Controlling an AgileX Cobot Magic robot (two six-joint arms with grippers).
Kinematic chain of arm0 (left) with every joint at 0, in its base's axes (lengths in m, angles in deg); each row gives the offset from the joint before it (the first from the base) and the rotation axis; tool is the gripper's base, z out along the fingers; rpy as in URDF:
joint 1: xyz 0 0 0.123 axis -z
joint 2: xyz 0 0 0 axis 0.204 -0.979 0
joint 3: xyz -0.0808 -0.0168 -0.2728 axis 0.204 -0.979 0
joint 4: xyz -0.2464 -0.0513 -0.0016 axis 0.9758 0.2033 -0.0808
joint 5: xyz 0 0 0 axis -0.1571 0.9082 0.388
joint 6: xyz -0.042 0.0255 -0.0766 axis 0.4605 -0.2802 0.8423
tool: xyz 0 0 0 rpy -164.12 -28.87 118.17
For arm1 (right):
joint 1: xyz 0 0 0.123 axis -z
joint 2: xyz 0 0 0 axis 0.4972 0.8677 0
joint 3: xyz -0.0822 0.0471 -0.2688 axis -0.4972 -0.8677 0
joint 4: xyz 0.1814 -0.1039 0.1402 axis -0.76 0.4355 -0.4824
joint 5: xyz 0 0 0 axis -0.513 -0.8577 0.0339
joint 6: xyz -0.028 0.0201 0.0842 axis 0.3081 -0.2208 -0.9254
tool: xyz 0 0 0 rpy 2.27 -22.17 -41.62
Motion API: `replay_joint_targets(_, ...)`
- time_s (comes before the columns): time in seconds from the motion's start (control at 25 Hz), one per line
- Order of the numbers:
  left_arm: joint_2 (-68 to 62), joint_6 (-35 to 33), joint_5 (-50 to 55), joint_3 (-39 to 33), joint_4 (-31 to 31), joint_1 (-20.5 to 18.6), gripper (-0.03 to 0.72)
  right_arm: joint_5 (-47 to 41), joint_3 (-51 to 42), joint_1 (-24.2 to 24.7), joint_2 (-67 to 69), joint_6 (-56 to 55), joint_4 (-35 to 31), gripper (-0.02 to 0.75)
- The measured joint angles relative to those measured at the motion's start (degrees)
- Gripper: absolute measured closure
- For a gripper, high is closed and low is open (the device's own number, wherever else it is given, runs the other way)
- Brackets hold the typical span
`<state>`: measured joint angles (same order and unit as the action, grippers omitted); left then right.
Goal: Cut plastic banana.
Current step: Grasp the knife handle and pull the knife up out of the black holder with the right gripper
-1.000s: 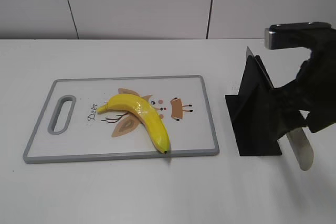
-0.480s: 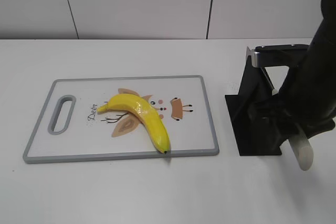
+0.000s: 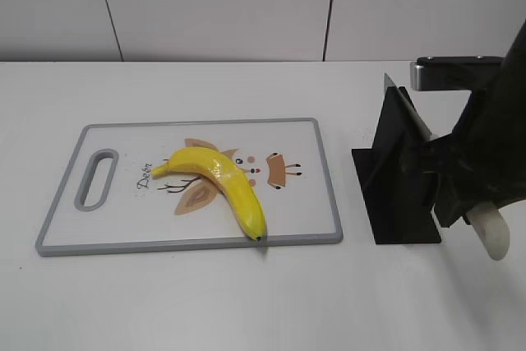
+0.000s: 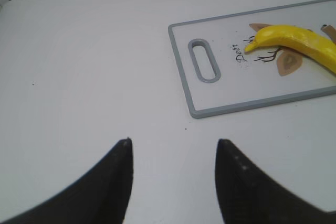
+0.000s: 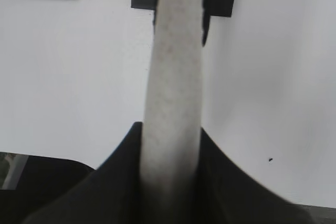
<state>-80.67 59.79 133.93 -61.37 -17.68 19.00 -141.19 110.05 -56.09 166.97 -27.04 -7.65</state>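
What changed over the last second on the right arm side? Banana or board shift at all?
The right gripper closed on the knife handle; the arm shifted around the black knife stand, and the handle end now sits slightly further right than before. The knife is not yet clear of the stand. The banana, cutting board and left gripper, open, stayed put.

The banana point(image 3: 222, 182) is yellow; the cutting board point(image 3: 316, 203) is white, grey-rimmed, with a brown deer drawing
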Motion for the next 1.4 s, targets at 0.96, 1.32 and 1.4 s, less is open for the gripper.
replay_joint_targets(0.96,0.0,0.0,0.0,0.0,0.0,0.0,0.216,-11.9,22.2,-0.2,-6.7,-0.3,5.4,0.568)
replay_joint_targets(1.32,0.0,0.0,0.0,0.0,0.0,0.0,0.216,-12.1,27.3,-0.2,-6.7,-0.3,6.5,0.568)
replay_joint_targets(1.4,0.0,0.0,-0.4,0.0,0.0,0.0,0.216,-12.2,27.3,-0.2,-6.7,-0.1,6.6,0.568)
